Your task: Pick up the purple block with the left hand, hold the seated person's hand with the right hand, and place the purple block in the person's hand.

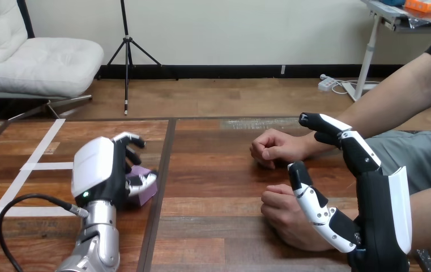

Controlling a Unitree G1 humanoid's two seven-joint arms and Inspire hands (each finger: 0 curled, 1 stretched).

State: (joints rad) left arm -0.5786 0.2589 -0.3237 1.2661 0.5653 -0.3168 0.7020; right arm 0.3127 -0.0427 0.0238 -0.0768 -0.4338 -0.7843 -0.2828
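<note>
The purple block lies on the wooden table at the left. My left hand is over it, fingers curled round its far side and thumb pressed to its near right corner; most of the block is hidden behind the hand. My right hand stands upright at the lower right, open, its fingers bent. It hovers beside the person's near hand, a fist resting on the table just left of my thumb; I cannot tell if they touch. The person's far hand also rests as a loose fist.
White tape lines cross the table's left part. A dark seam runs front to back just right of the block. The person's forearms come in from the right edge.
</note>
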